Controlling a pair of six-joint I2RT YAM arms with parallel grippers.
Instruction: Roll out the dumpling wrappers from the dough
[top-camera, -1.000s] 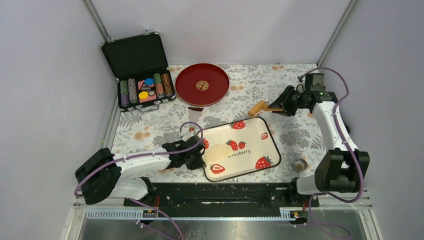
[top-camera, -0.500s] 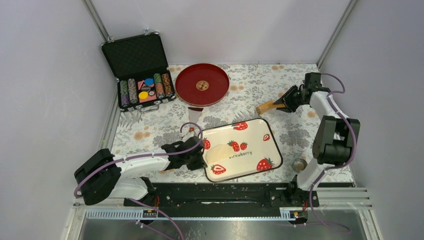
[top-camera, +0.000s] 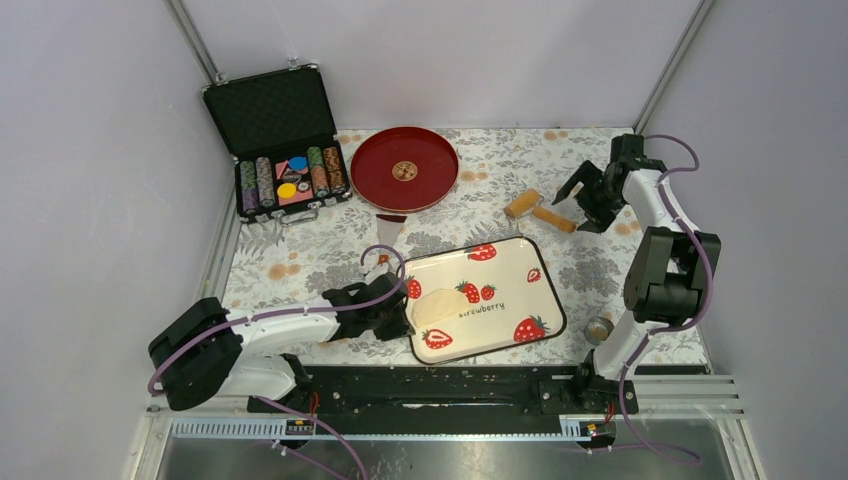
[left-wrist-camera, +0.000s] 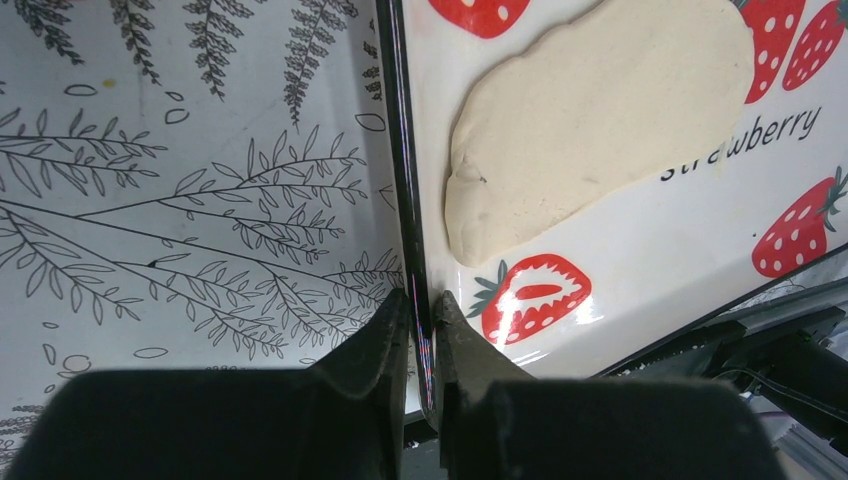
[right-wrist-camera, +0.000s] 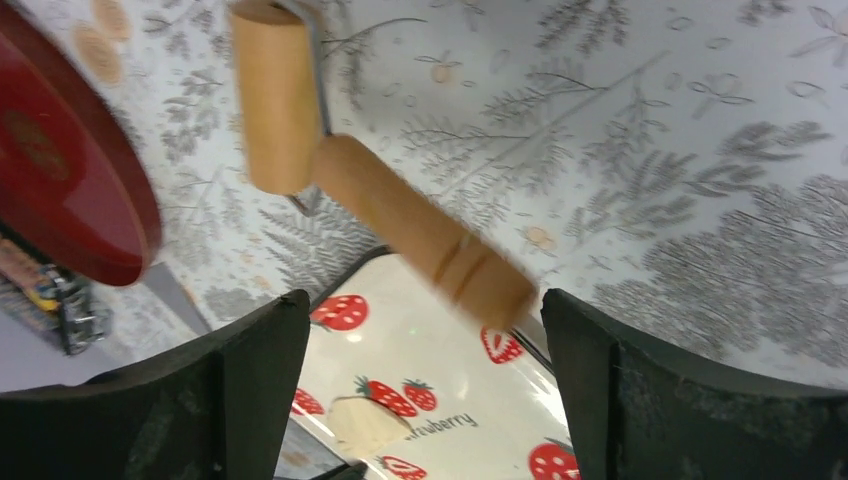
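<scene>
Pale cream for the dough (top-camera: 436, 303); white with red, green-leafed strawberries, black lettering and a black rim for the tray (top-camera: 500, 285). Deep red with a gold centre for the plate (top-camera: 430, 160), tan wood for the roller (top-camera: 522, 205). White with grey ferns and orange blossoms for the tablecloth (top-camera: 300, 262); black for the case (top-camera: 270, 110).

Strawberry tray (top-camera: 510, 285) fills the table's (top-camera: 300, 255) near middle, left claw (left-wrist-camera: 422, 300) clamped on its left rim. Roller (top-camera: 545, 215) lies loose toward the far right corner. Spatula between tray and chip case (top-camera: 270, 120).
</scene>
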